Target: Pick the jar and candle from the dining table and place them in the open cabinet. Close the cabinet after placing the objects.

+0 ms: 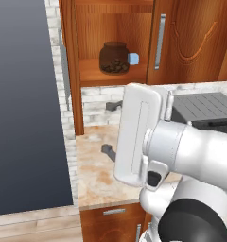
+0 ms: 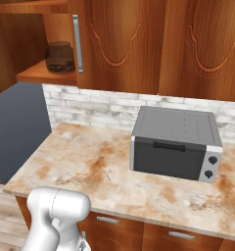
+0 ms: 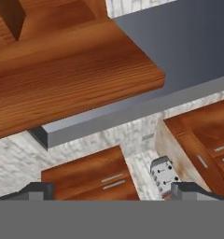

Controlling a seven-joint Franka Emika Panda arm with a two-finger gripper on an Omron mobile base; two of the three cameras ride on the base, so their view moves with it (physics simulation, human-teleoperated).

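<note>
The jar (image 1: pixel 114 57) (image 2: pixel 60 58), clear glass with dark lumps and a dark lid, stands on the lower shelf of the open cabinet (image 1: pixel 89 75) (image 2: pixel 36 73). My gripper (image 1: pixel 110 128) (image 3: pixel 111 190) hangs below that shelf, over the left end of the marbled counter (image 1: pixel 94 179). It is open and holds nothing, with its dark fingertips (image 1: pixel 108 151) pointing left and wide apart. The dining table is out of view.
The candle, a small pale-blue cube (image 1: pixel 133 58), sits right of the jar. A grey toaster oven (image 2: pixel 176 142) stands on the counter to the right. A dark grey panel (image 1: pixel 25 108) rises at the left. The neighbouring door (image 1: pixel 191 42) is closed. Wood drawers (image 3: pixel 86 177) lie beyond.
</note>
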